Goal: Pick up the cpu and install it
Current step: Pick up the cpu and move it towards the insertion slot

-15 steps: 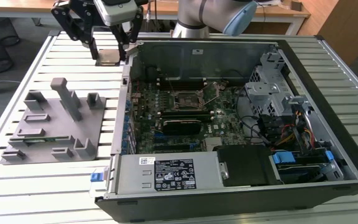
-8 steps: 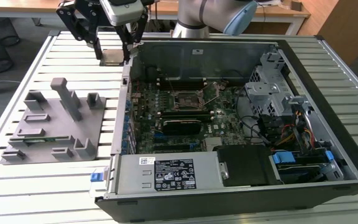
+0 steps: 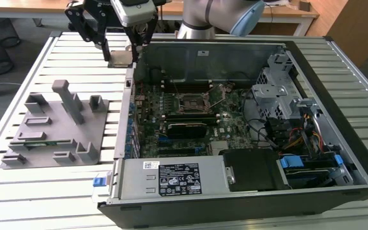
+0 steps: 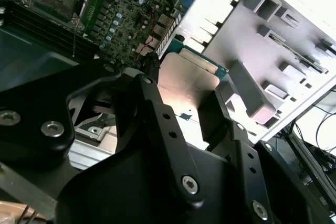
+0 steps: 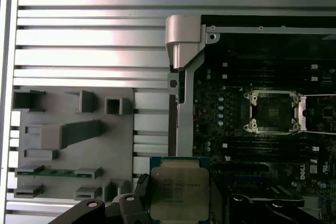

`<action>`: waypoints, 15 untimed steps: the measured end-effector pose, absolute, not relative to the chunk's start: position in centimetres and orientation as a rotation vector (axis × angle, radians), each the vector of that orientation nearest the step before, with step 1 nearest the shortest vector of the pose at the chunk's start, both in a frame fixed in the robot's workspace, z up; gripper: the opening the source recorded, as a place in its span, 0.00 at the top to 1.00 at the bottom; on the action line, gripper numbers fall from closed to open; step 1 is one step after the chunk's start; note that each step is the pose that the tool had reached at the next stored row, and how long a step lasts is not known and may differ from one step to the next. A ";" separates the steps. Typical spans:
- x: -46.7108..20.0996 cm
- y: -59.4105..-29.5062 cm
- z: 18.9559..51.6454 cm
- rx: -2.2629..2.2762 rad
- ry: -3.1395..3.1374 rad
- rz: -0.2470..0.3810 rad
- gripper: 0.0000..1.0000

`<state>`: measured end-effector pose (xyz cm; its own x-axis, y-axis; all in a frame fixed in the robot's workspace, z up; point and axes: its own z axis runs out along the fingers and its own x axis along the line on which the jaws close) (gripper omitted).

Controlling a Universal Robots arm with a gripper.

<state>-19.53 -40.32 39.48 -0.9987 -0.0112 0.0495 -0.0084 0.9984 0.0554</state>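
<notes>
My gripper [image 3: 121, 52] is shut on the cpu [image 3: 121, 59], a flat square chip with a silvery top, and holds it in the air over the slatted table, just outside the far corner of the open computer case on the exterior view's left. In both wrist views the cpu [image 4: 186, 80] [image 5: 178, 186] sits between the black fingers [image 4: 152, 108]. The empty cpu socket [image 3: 190, 101] [image 5: 273, 111] lies on the motherboard inside the case, its metal frame open.
The open computer case [image 3: 347, 139] takes up the exterior view's right, with a power supply [image 3: 171, 178] at the front and a drive cage [image 3: 280, 91]. A grey plastic fixture tray [image 3: 53, 129] [image 5: 68, 140] holding a memory stick [image 5: 52, 172] lies on the slatted table [image 3: 43, 191].
</notes>
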 end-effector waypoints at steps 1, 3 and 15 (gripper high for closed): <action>-19.4 -40.3 39.5 0.015 -3.091 -0.085 0.46; -19.1 -40.3 39.5 0.015 -3.091 -0.085 0.46; -17.5 -40.3 39.4 0.015 -3.091 -0.085 0.46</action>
<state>-17.54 -40.32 39.42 -0.9987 -0.0112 0.0495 -0.0084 0.9984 0.0554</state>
